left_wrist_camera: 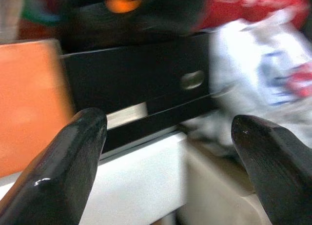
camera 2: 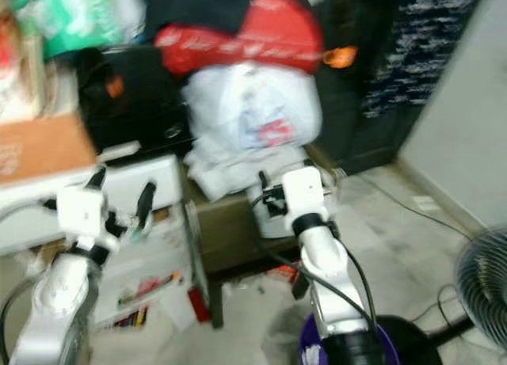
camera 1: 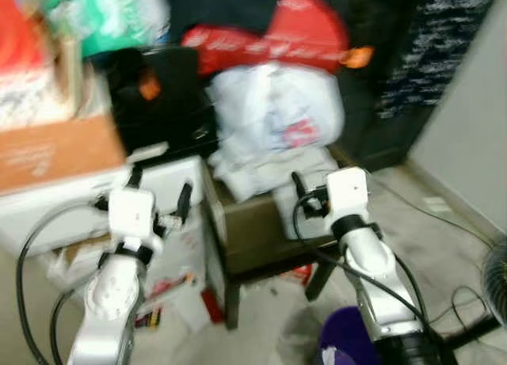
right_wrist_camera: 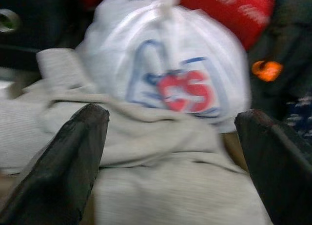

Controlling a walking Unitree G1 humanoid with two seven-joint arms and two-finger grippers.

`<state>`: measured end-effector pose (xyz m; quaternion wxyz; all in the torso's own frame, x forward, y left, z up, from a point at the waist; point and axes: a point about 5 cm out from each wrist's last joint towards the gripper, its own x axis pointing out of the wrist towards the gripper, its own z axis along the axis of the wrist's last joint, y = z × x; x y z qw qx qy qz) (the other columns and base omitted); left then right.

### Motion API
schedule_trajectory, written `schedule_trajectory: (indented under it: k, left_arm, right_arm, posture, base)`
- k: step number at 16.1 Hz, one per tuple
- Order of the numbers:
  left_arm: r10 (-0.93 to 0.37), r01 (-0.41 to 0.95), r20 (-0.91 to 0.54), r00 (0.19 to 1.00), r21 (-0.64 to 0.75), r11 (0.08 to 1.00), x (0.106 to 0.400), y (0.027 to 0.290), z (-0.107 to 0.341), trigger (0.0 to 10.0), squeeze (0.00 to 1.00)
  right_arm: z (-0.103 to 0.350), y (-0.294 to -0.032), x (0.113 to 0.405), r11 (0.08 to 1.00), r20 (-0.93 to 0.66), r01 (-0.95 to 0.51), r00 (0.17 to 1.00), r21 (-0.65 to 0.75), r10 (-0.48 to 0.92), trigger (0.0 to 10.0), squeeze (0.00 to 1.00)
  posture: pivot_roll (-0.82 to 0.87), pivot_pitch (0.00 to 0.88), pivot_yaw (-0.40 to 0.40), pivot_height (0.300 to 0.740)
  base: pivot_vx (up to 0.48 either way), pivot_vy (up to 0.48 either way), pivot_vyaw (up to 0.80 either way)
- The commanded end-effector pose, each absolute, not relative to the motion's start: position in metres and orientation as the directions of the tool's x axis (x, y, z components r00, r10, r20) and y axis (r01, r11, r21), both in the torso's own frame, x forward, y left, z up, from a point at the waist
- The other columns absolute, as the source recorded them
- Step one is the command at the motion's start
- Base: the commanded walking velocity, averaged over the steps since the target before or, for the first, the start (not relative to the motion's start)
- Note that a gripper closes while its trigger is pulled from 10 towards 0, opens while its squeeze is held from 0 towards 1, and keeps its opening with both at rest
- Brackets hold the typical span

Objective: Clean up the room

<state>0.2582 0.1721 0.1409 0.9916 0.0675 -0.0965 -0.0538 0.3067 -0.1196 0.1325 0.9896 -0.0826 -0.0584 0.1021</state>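
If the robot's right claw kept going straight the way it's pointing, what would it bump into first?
Most likely the pale folded cloth heaped on the small dark table: the right gripper, fingers spread wide, points straight at it. Just behind sits the tied white plastic bag. The pictures are blurred, so depth is uncertain.

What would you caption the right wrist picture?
Open right gripper faces a tied white plastic bag on folded pale cloth.

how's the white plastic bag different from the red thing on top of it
The white plastic bag is pale and knotted at the top, with a blue and red logo; the red bag is bright red with white lettering. The white bag sits on folded pale cloth; the red one lies across the white bag. Both look stuffed and soft.
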Motion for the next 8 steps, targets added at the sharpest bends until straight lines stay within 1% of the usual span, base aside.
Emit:
schedule_trajectory:
  k: [1,3,4,7,8]
  left_arm:
    - [-0.106,0.080,0.167,0.980,0.156,0.985,0.2582,0.1740,0.1386,10.0,0.00]
    - [-0.097,0.067,0.171,0.981,0.173,0.983,0.2592,0.1756,0.1404,10.0,0.00]
    - [-0.084,0.051,0.170,0.982,0.191,0.980,0.2587,0.1767,0.1414,10.0,0.00]
    - [-0.071,0.040,0.163,0.984,0.187,0.982,0.2566,0.1779,0.1393,10.0,0.00]
    - [-0.073,0.044,0.154,0.985,0.187,0.981,0.2549,0.1776,0.1371,10.0,0.00]
  right_arm:
    - [0.1353,-0.1155,0.3063,0.965,0.112,-0.200,0.969,-0.170,0.221,10.0,0.00]
    - [0.1352,-0.1150,0.3058,0.966,0.113,-0.202,0.969,-0.165,0.222,10.0,0.00]
    - [0.1350,-0.1171,0.3060,0.968,0.112,-0.198,0.970,-0.157,0.216,10.0,0.00]
    - [0.1348,-0.1189,0.3066,0.968,0.111,-0.193,0.971,-0.159,0.212,10.0,0.00]
    - [0.1341,-0.1174,0.3063,0.968,0.109,-0.193,0.971,-0.162,0.212,10.0,0.00]
  posture:
    - [0.00,0.012,-0.058,0.740]
    - [0.00,0.015,-0.055,0.740]
    - [0.00,0.015,-0.055,0.740]
    - [0.00,0.023,-0.051,0.740]
    - [0.00,0.026,-0.052,0.740]
  base:
    - [0.000,0.000,0.80]
    - [0.000,0.000,0.53]
    - [0.000,0.000,0.00]
    - [0.000,0.000,0.00]
    - [0.000,0.000,0.80]
